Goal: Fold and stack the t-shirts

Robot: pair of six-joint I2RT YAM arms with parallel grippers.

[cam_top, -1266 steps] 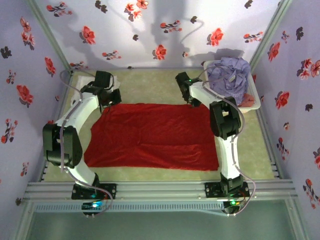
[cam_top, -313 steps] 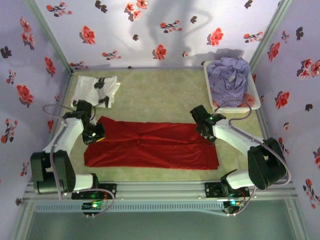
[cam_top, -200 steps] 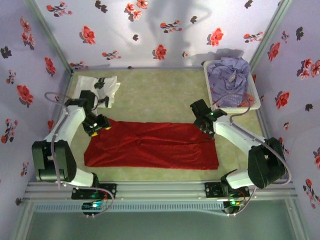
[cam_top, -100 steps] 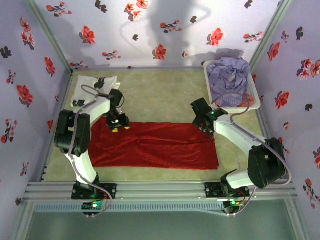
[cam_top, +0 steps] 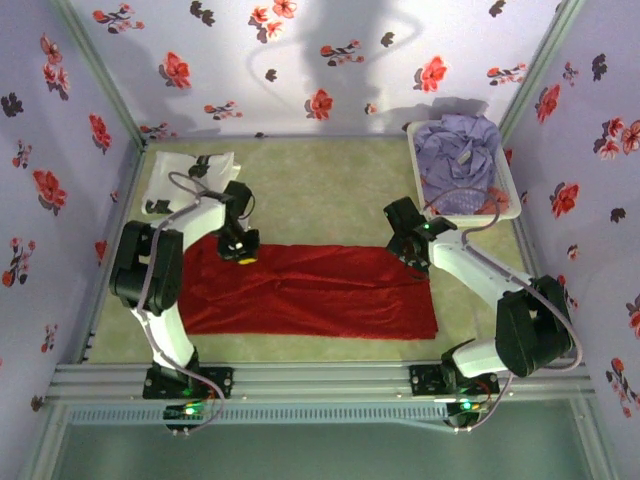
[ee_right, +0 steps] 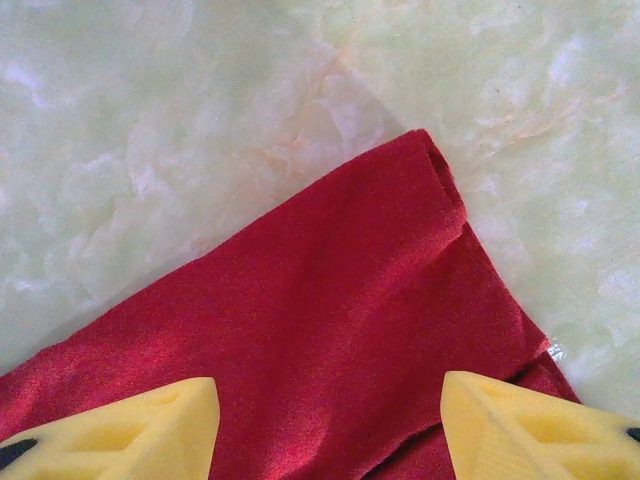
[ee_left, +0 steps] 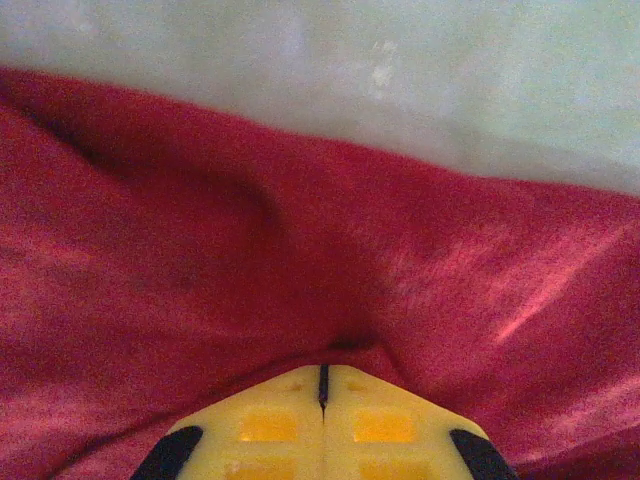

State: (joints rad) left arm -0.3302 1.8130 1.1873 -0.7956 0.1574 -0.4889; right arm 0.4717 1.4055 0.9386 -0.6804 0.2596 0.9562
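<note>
The red t-shirt (cam_top: 310, 290) lies on the table as a long folded band. My left gripper (cam_top: 240, 250) (ee_left: 323, 370) is down on the band's far edge near the left end. Its yellow jaws are pressed together, and red cloth (ee_left: 300, 250) puckers at their tips. Over the band's far right corner (ee_right: 350, 300) hovers my right gripper (cam_top: 405, 250) (ee_right: 330, 395), open, fingers wide apart and nothing between them. A white t-shirt with black print (cam_top: 190, 175) lies folded at the back left. The lavender t-shirt (cam_top: 460, 150) sits crumpled in the basket.
The white basket (cam_top: 512, 200) stands at the back right, against the wall. Flowered walls close in the pale green table (cam_top: 320, 190) on three sides. A metal rail (cam_top: 320, 378) runs along the near edge by the arm bases.
My left gripper slid right along the red t-shirt's far edge and closed on the cloth. The right gripper moved toward the near side, then stayed open over the right corner, barely moving.
</note>
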